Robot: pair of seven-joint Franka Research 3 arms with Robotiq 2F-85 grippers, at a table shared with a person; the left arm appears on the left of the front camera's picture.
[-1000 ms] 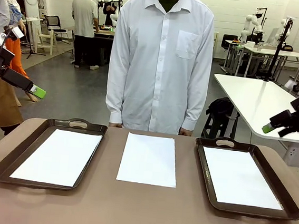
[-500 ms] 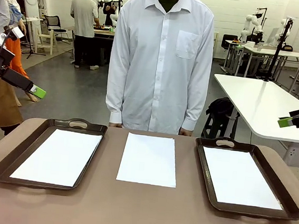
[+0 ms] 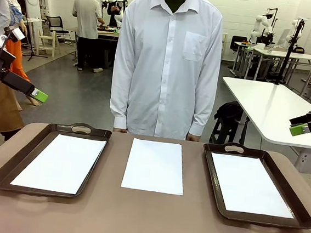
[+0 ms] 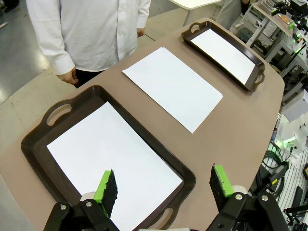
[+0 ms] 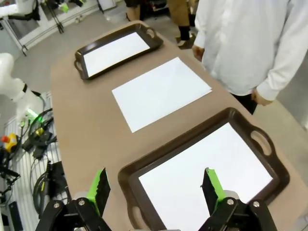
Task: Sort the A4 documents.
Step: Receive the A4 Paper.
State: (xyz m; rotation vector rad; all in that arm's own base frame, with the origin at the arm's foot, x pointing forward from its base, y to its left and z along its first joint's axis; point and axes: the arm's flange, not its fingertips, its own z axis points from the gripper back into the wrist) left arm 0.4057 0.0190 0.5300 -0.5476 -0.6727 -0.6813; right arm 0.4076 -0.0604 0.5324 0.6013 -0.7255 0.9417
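the middle sheet (image 3: pixel 154 166) lies bare on the table (image 3: pixel 145 223), between the left tray (image 3: pixel 18 164), holding the left sheet (image 3: pixel 60 162), and the right tray (image 3: pixel 264 219), holding the right sheet (image 3: pixel 248 183). the person (image 3: pixel 169 63) stands behind the table.

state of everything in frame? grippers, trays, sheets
left gripper: open, empty, raised
right gripper: open, empty, raised
left sheet: flat inside the left tray
right sheet: flat inside the right tray
middle sheet: flat on the bare table between the trays, in neither
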